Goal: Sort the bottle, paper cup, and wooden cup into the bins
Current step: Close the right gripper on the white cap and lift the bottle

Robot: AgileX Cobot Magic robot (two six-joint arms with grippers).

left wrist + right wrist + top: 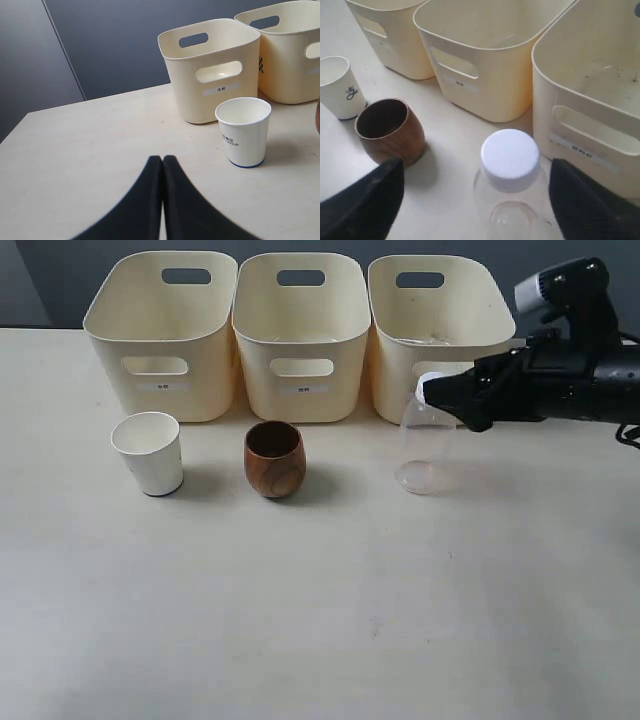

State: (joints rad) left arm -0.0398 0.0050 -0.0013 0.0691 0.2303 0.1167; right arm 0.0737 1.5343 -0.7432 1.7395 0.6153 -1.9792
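Note:
The clear bottle (424, 445) with its white cap (510, 159) stands upright in front of the right bin (398, 350). My right gripper (452, 398) (476, 169) is open at cap height, one finger on each side of the bottle and neither touching it. The white paper cup (150, 453) (243, 131) stands before the left bin (128, 340). In front of the middle bin (300, 338) sits the brown wooden cup (274, 458) (389, 131). My left gripper (162, 159) is shut on nothing, high over the table short of the paper cup, and does not show in the exterior view.
The three cream bins stand side by side along the back of the pale table (320, 610). A dark wall rises behind them. The right arm (580, 360) reaches in from the right edge at about bin height.

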